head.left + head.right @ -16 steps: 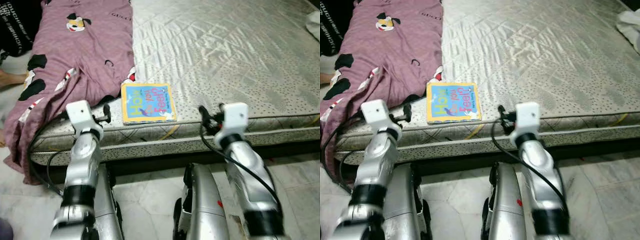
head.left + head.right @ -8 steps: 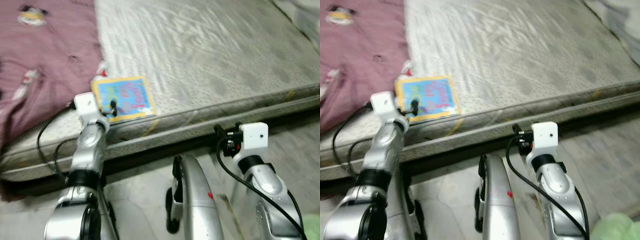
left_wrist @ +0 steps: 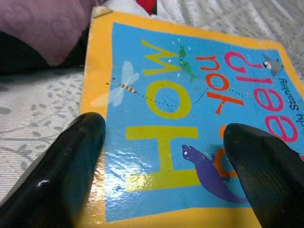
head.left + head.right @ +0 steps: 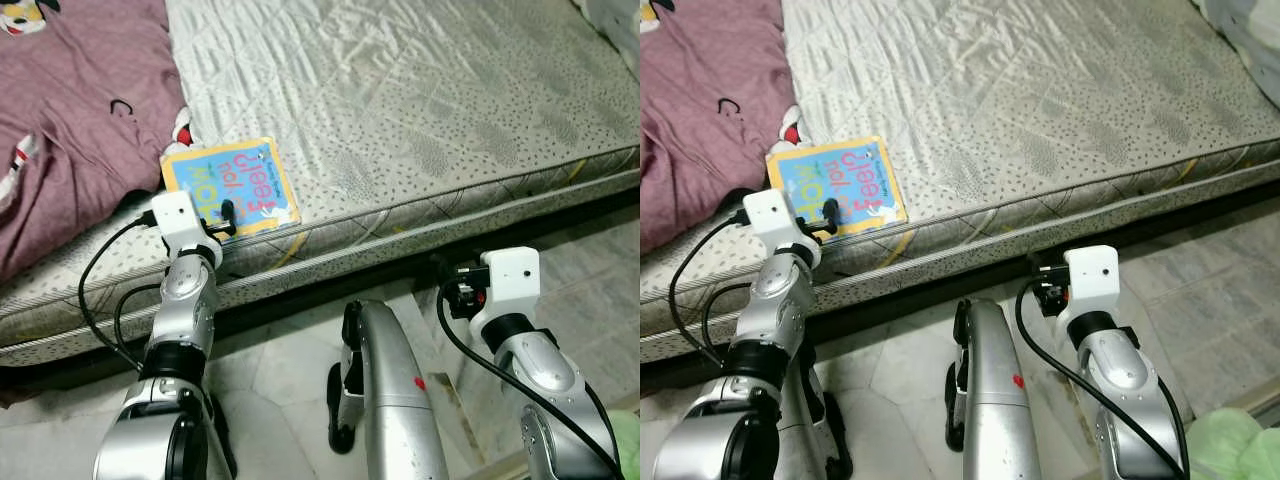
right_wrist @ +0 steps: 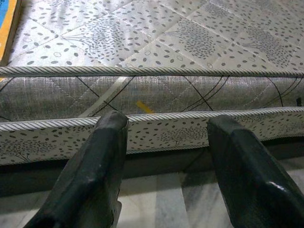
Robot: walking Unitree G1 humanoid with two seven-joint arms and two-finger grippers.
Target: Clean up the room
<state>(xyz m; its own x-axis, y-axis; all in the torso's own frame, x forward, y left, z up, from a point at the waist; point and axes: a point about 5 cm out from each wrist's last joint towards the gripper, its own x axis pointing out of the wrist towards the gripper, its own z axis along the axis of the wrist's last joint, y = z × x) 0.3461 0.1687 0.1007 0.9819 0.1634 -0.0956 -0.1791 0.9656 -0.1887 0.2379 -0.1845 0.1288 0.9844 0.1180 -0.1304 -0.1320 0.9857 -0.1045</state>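
Yellow-bordered and blue, a picture book (image 4: 230,187) is seen lying flat on the quilted grey mattress (image 4: 420,110), close to its near edge and just beside a mauve printed blanket (image 4: 70,120) that covers the left part of the bed. The left gripper (image 3: 166,161) is held low over the book's near end, its two black fingers (image 3: 71,166) spread apart, one at the yellow border and the other over the blue cover (whether the tips actually touch the cover cannot be told). Large yellow and pink letters and a purple lizard are shown on the cover between them. The right gripper (image 5: 166,166) is kept higher and well to the right, in front of the mattress side, with its fingers (image 5: 95,175) likewise spread and nothing between them. Pale marble floor (image 4: 1200,290) is seen below the bed, and a bit of green (image 4: 1240,445) shows at the lower right corner.
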